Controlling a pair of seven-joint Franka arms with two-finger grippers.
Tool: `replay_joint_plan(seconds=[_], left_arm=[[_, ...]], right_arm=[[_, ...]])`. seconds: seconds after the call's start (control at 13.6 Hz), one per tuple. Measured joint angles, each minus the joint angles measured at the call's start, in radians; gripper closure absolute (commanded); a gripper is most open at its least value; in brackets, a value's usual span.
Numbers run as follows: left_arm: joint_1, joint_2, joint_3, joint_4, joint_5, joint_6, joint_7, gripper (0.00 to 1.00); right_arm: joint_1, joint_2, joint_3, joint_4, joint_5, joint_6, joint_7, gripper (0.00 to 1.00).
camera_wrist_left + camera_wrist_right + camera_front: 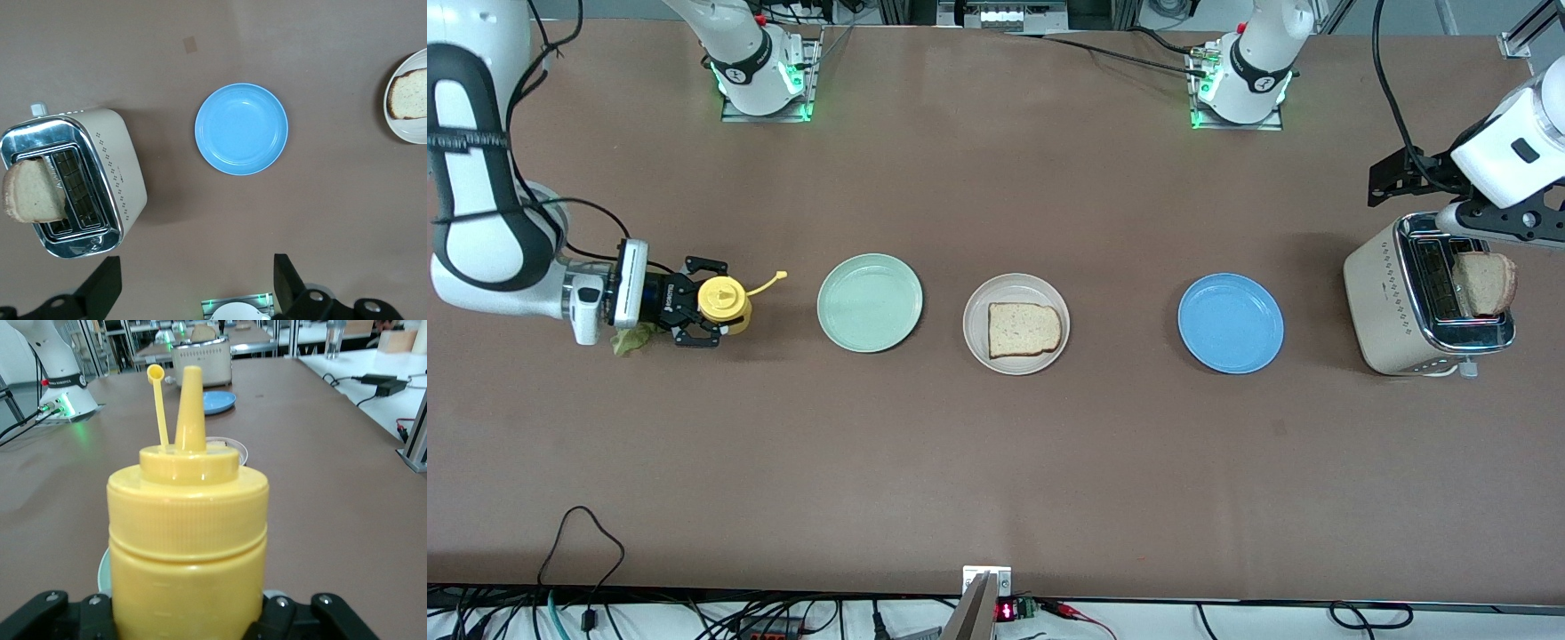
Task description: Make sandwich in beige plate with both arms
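One toast slice point(1024, 330) lies on the beige plate point(1016, 366) at mid table; plate point(400, 130) and slice point(412, 93) also show in the left wrist view. A second toast slice point(1485, 283) stands up out of a toaster slot point(30, 193). The green lettuce leaf point(631, 339) lies on the table under my right wrist. My right gripper point(698, 304) is shut on an upright yellow squeeze bottle point(723, 300), which fills the right wrist view point(188, 520). My left gripper point(1449, 196) is open and empty, high over the table beside the toaster point(197, 287).
A cream toaster point(1392, 311) stands at the left arm's end of the table. A blue plate point(1230, 323) lies between it and the beige plate. A mint-green plate point(869, 302) lies between the beige plate and the bottle. Cables run along the table edge nearest the front camera.
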Motion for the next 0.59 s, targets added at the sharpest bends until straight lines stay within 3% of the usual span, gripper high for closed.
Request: replay_joint_plan(seconds=[0.29, 0.59], left_arm=[[-0.001, -0.002, -0.004, -0.004, 0.003, -0.004, 0.0, 0.0], [-0.001, -0.01, -0.004, -0.021, 0.003, -0.004, 0.0, 0.0]], right_arm=[[-0.048, 0.134, 0.0, -0.001, 0.104, -0.083, -0.188, 0.56], [-0.086, 0.237, 0.001, 0.001, 0.154, -0.144, -0.303, 0.56]])
